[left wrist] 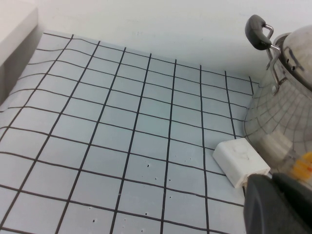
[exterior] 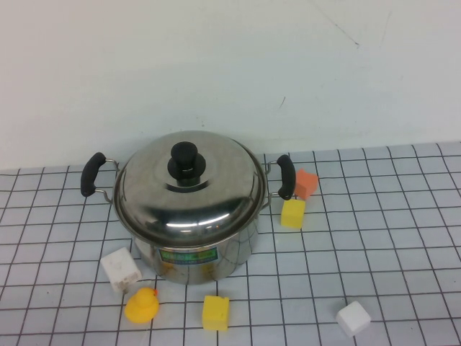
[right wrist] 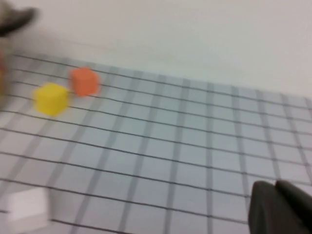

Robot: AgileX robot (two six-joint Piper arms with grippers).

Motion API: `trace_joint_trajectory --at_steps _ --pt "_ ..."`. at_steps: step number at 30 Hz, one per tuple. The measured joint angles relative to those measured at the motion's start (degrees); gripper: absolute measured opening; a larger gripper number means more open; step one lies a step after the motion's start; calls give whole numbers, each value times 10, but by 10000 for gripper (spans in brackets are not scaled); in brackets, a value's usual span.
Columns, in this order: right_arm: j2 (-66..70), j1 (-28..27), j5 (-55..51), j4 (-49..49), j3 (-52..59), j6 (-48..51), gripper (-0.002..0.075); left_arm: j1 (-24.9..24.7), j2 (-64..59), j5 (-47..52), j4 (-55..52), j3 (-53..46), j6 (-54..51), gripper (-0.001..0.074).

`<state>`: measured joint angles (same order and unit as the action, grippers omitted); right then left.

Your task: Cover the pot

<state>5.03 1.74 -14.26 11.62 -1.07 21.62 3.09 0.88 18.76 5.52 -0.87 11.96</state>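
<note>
Lid (exterior: 189,189) sits centred on pot (exterior: 189,216), knob up (task looks done). Left gripper (left wrist: 280,204) is raised above the mat near pot's left handle (left wrist: 258,30), nearer than right gripper (right wrist: 280,209), well apart. Both grippers are closed.

Both claws (left wrist: 278,204) cut off, grip closed

You see the lid (exterior: 189,185) seated on the pot (exterior: 194,249) at mid-table (exterior: 403,238); two cubes (exterior: 293,213) lie right of it, a duck (exterior: 142,305) and further cubes (exterior: 121,269) in front.
</note>
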Motion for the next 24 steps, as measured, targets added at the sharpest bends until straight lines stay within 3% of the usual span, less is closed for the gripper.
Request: trace_joint_trajectory --at_steps 3,9,24 --pt "-27 -37 3 -17 21 -33 -2 0 0 0 0 0 0 -3" --pt "-57 -49 -44 -90 25 -153 -2 0 0 0 0 0 0 -3" --pt "-57 -49 -59 -100 21 -159 -2 0 0 0 0 0 -2 -3"
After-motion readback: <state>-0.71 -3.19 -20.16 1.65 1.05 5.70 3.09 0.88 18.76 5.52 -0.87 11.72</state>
